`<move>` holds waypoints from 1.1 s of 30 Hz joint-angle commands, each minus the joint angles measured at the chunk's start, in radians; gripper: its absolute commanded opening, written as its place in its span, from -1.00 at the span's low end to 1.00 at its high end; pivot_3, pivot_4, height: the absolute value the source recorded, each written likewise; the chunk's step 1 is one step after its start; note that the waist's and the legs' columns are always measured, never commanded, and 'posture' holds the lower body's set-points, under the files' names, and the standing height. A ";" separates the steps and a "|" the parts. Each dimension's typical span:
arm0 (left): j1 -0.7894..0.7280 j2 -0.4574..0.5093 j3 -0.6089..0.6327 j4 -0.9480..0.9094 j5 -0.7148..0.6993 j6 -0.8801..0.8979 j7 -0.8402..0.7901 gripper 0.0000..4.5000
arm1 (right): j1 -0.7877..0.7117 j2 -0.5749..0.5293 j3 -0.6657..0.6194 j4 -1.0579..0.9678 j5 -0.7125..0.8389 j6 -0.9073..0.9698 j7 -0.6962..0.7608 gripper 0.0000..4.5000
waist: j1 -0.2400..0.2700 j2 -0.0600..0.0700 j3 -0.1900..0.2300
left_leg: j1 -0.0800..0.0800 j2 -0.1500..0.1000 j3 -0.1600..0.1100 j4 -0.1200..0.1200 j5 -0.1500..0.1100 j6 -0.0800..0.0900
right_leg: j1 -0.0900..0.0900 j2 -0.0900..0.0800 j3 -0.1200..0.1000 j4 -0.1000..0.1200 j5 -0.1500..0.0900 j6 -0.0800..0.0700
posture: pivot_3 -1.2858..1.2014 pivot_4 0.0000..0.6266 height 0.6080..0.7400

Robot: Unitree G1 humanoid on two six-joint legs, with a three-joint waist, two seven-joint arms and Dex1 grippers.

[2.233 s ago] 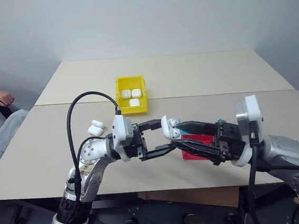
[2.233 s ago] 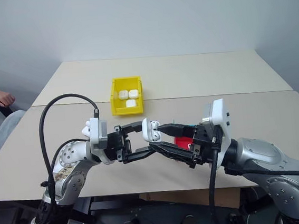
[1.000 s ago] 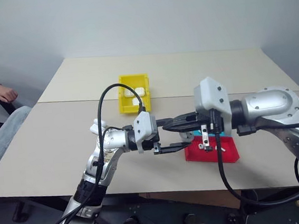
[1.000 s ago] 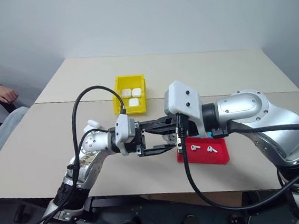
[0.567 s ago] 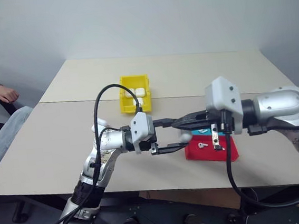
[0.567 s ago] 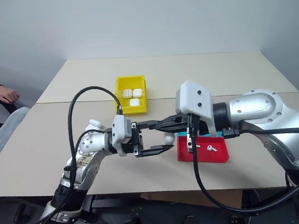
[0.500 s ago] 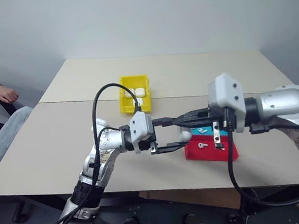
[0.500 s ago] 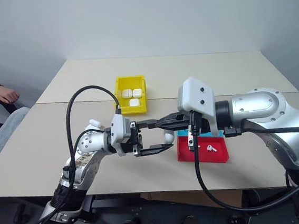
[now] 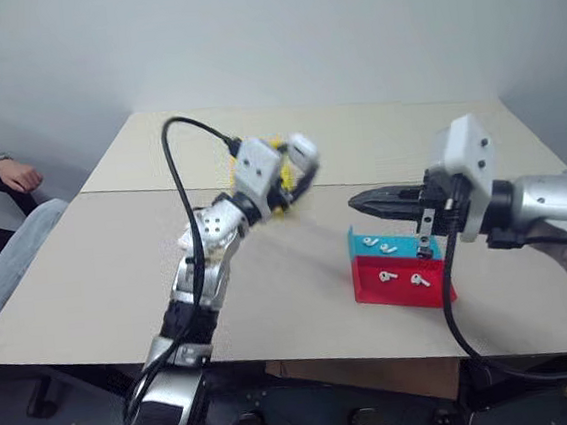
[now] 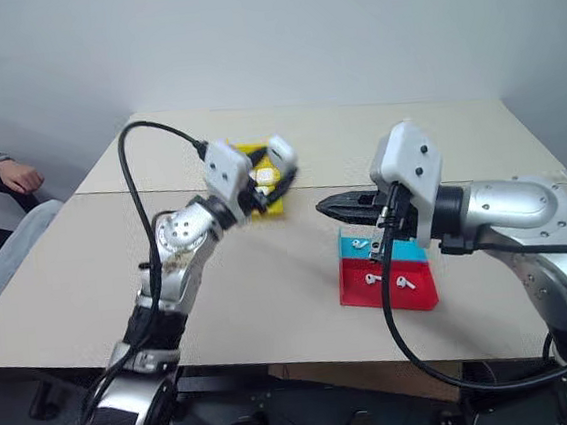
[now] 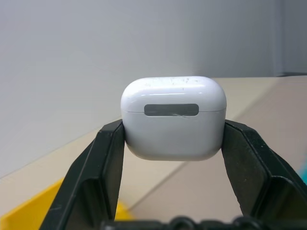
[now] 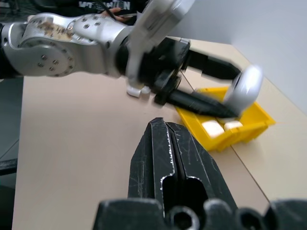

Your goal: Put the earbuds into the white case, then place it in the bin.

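My left gripper [image 9: 300,168] is raised above the table and shut on a closed white case [image 11: 173,117], one black finger on each side. It hangs in front of and over the yellow bin [image 12: 242,133], which holds other white cases [image 12: 211,127]. The right gripper [image 9: 357,201] is shut and empty. It hovers level, to the right of the held case and apart from it. Several earbuds [image 9: 385,276] lie in the blue tray [image 9: 425,254] and the red tray [image 9: 440,292] below the right gripper.
More white cases [image 12: 135,91] lie on the table beside my left arm. A person's hand [image 9: 19,176] and a knee show past the table's left edge. A seam runs across the beige table behind the trays.
The left gripper has swung away from me with the case, toward the yellow bin. The right gripper has drawn back to the right, off the case, and has shut.
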 commanded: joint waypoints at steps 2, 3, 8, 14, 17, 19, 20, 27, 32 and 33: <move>-0.165 -0.004 0.034 0.284 0.087 -0.052 0.184 0.22 | 0.015 0.020 -0.055 -0.049 0.019 0.023 -0.070 -0.99 | 0.001 0.000 0.000 | 0.000 0.000 0.000 0.000 0.000 0.000 | 0.000 0.000 0.000 0.000 0.000 0.001 | 0.03 -0.52 1.00; -0.211 -0.013 0.053 0.360 0.085 -0.047 0.224 0.22 | 0.028 0.015 -0.053 -0.053 0.012 0.026 -0.075 -0.99 | 0.002 0.000 0.000 | -0.001 0.000 0.000 -0.001 0.000 0.000 | 0.000 0.000 0.000 0.000 0.000 0.001 | 0.03 -0.52 1.00; -0.375 -0.040 0.094 0.682 0.084 -0.045 0.327 0.22 | 0.069 -0.003 -0.054 -0.062 -0.005 0.044 -0.103 -0.99 | 0.016 -0.001 0.001 | -0.003 -0.001 0.000 -0.001 0.000 0.000 | -0.002 0.000 0.000 -0.001 0.000 0.001 | 0.03 -0.52 1.00; -0.435 -0.054 0.110 0.850 0.085 -0.080 0.338 0.38 | 0.087 -0.009 -0.056 -0.077 -0.016 0.056 -0.124 -1.00 | 0.017 -0.002 0.001 | -0.004 -0.001 0.000 -0.003 0.000 0.000 | -0.003 0.000 0.000 -0.001 0.001 0.002 | 0.03 -0.52 1.00; -0.438 -0.055 0.111 0.879 0.092 -0.107 0.345 0.81 | 0.095 -0.007 -0.050 -0.079 -0.019 0.059 -0.129 -1.00 | 0.017 -0.002 0.001 | -0.004 -0.001 0.000 -0.002 0.000 0.000 | -0.003 0.000 0.000 -0.001 0.001 0.002 | 0.03 -0.52 1.00; -0.438 -0.055 0.112 0.881 0.094 -0.116 0.348 0.98 | 0.102 -0.007 -0.042 -0.082 -0.025 0.056 -0.128 -1.00 | 0.017 -0.002 0.001 | -0.004 -0.001 0.000 -0.002 0.000 -0.001 | -0.003 0.000 0.000 -0.001 0.001 0.003 | 0.03 -0.52 1.00; -0.437 -0.056 0.113 0.876 0.096 -0.124 0.353 0.98 | 0.104 -0.007 -0.039 -0.082 -0.028 0.055 -0.127 -1.00 | 0.017 -0.002 0.001 | -0.004 -0.001 0.000 -0.002 0.000 -0.001 | -0.003 0.000 0.000 -0.001 0.001 0.003 | 0.03 -0.52 1.00; -0.315 -0.040 0.114 0.626 0.044 -0.185 0.185 0.98 | 0.142 -0.037 -0.042 -0.070 -0.075 0.019 -0.082 -1.00 | 0.016 -0.001 0.001 | -0.004 -0.001 0.000 -0.002 0.000 -0.001 | -0.003 0.000 0.000 -0.001 0.001 0.003 | 0.03 -0.52 1.00; -0.120 0.037 0.100 0.181 -0.106 0.070 -0.093 0.98 | 0.217 -0.107 -0.083 -0.037 -0.135 -0.078 0.026 -1.00 | 0.008 -0.001 0.001 | -0.003 0.000 0.000 -0.004 0.000 -0.001 | -0.003 0.000 0.000 -0.001 0.001 0.002 | 0.03 -0.52 1.00; -0.069 0.072 0.086 0.088 -0.133 0.107 -0.164 0.98 | 0.245 -0.125 -0.102 -0.029 -0.149 -0.117 0.066 -1.00 | 0.005 -0.001 0.001 | -0.002 0.000 0.000 -0.004 0.000 -0.001 | -0.003 0.000 0.000 0.000 0.001 0.002 | 0.03 -0.52 1.00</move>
